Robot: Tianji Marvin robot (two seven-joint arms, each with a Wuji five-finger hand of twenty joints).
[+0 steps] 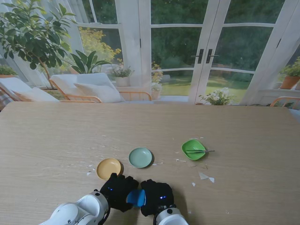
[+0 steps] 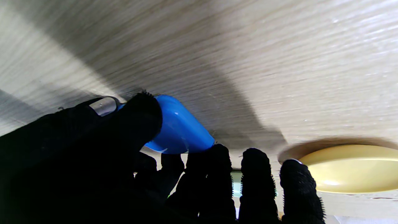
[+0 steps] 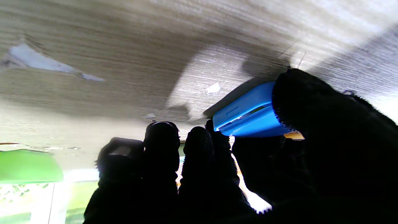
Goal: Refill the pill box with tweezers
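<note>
Pill box (image 1: 136, 198), clasped between left hand (image 1: 117, 190), right hand (image 1: 157, 196)

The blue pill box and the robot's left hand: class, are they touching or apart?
Touching. The left wrist view shows a black gloved finger of the left hand pressed over the blue pill box, with no gap between them.

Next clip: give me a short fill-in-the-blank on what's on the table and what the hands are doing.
1. Both hands, left hand and right hand, grip the ____ pill box.
2. The tweezers lie across the ____ dish.
3. The dish nearest the left hand is ____.

Missing words: blue; green; yellow
</note>
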